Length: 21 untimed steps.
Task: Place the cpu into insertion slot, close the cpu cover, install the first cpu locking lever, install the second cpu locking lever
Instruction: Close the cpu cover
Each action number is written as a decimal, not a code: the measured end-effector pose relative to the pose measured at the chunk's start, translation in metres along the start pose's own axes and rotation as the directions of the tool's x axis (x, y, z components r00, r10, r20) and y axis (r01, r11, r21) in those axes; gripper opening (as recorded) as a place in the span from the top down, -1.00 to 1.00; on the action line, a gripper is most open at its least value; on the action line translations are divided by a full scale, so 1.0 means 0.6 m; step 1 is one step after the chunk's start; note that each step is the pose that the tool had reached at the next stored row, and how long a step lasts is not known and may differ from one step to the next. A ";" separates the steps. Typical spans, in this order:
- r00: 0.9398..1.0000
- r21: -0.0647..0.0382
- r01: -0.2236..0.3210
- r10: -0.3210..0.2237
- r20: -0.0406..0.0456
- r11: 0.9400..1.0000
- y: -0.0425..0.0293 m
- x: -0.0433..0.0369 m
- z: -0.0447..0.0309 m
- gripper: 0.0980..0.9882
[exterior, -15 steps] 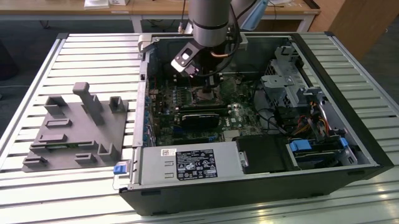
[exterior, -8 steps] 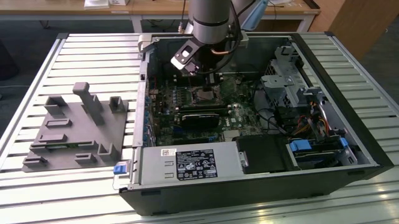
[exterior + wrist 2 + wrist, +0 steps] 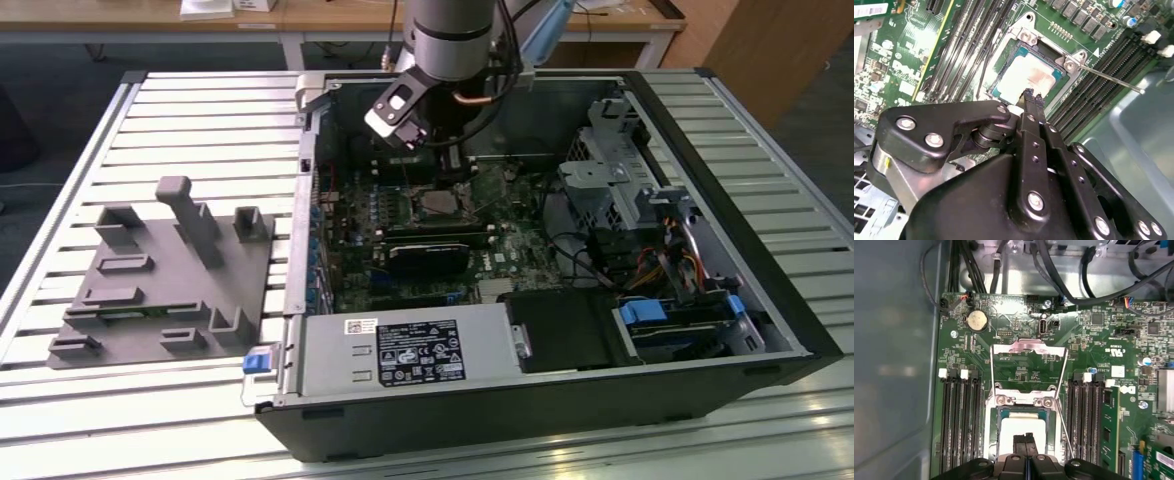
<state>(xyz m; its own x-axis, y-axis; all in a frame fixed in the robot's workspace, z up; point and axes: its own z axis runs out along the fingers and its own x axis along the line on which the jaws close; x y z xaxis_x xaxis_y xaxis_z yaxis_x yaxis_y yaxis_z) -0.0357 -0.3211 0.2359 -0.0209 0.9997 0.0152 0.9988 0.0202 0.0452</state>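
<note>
Shown, by count: one gripper (image 3: 1025, 436), one cpu (image 3: 1021, 426), one slot (image 3: 1021, 399), one cover (image 3: 1029, 347), two levers (image 3: 1068, 432), one coin cell (image 3: 976, 320), one case (image 3: 754, 250), one power supply (image 3: 400, 355), one grey jig (image 3: 134, 290).

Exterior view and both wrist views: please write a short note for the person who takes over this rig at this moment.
Hand: shut and holding nothing, with its tips just over the small flat square silvery-grey cpu. I cannot tell whether they touch it.
Cpu: lies in the square metal-rimmed insertion slot on the green circuit board.
Thin silvery metal frame cpu cover: swung open, away from the slot.
Thin steel locking lever: stands free, not latched.
Done: cpu placed.
Left: cover not closed, and no lever is installed over it.
</note>
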 end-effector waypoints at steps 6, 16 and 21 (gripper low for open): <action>1.000 0.002 0.000 0.000 0.000 1.000 0.001 0.000 -0.026 0.95; 1.000 0.004 -0.001 0.001 -0.001 1.000 0.001 -0.022 -0.027 0.95; 1.000 0.005 -0.001 0.001 -0.021 1.000 0.021 -0.023 -0.026 0.95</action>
<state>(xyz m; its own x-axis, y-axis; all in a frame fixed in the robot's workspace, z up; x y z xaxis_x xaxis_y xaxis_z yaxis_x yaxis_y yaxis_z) -0.0235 -0.3350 0.2518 -0.0204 0.9991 0.0367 0.9990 0.0189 0.0406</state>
